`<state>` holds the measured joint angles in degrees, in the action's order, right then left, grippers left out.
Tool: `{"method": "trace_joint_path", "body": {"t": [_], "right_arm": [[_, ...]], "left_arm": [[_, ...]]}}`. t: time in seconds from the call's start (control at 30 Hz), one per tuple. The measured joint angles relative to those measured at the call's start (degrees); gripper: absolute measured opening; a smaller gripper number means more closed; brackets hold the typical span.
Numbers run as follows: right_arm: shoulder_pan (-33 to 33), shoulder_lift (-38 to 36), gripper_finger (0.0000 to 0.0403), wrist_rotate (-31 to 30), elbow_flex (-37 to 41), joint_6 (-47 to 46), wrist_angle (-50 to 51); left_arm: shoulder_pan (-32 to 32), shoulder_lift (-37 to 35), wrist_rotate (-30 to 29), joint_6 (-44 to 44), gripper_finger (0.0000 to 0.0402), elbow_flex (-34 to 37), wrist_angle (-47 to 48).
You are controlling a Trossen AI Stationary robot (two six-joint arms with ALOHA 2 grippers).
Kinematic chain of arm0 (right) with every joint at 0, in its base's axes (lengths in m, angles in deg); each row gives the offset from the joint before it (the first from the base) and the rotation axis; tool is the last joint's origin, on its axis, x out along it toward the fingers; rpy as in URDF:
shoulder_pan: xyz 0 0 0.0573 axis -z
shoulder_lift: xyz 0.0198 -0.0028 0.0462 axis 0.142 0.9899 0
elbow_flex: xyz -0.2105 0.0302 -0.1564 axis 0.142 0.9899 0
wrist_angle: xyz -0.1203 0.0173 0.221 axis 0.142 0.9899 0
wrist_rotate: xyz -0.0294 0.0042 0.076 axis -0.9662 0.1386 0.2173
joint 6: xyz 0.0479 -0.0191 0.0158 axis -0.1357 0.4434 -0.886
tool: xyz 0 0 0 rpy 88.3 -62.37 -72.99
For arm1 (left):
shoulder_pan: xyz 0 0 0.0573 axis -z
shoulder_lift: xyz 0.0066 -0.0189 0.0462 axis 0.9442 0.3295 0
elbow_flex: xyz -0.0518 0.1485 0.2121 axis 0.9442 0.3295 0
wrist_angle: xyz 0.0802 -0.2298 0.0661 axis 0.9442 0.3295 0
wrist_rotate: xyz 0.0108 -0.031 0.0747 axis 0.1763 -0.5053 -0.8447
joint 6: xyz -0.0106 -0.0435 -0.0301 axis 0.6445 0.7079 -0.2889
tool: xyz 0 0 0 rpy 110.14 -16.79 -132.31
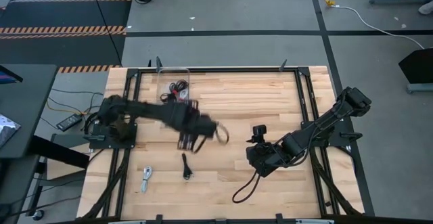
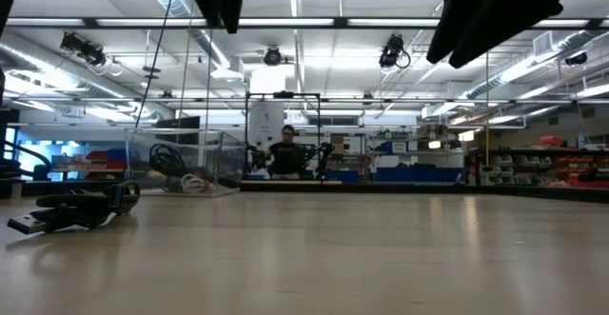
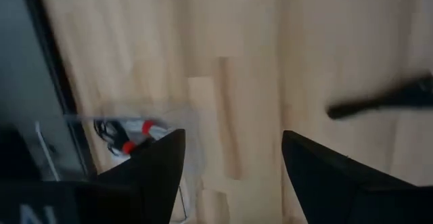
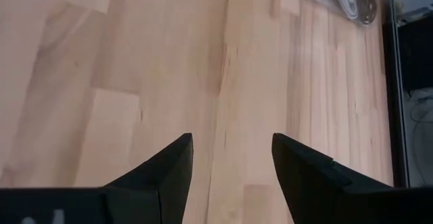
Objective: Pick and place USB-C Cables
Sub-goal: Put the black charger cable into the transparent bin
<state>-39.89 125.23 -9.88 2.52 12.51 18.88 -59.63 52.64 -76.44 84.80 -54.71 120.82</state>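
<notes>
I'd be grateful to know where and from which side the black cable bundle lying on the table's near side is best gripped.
Probably across its middle, from straight above: the black cable bundle lies flat as a narrow strip, so fingers closing across its short width should catch the whole coil. The open left gripper hovers nearest.

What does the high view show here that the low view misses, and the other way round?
Only the high view shows both arms whole: the left gripper out over mid-table, the right gripper lower on the right side, plus a silvery-white cable bundle near the front edge of the table. Only the low view shows the room behind, with a seated person. Both show the clear bin holding cables and a black cable bundle lying on the wood.
</notes>
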Motion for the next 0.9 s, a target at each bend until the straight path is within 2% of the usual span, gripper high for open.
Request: {"method": "trace_joint_path", "body": {"t": [0.27,0.43,0.63,0.9], "right_arm": [[-0.02,0.00,0.0208,-1.22,0.46,1.53,-1.60],[0.26,0.00,0.0208,-1.27,0.46,4.88,-6.20],[0.37,0.02,0.0208,-1.25,0.46,6.86,-9.59],[0.37,0.02,0.0208,-0.15,0.46,5.81,-9.59]], "left_arm": [[15.06,0.00,0.03,-11.04,0.0254,11.20,-4.07],[20.46,0.02,-0.87,-20.82,0.0254,19.14,-11.48],[21.41,0.02,-1.37,-25.22,0.0254,24.29,-23.28],[19.39,0.02,4.39,-31.61,0.0254,32.54,-26.20]]}}
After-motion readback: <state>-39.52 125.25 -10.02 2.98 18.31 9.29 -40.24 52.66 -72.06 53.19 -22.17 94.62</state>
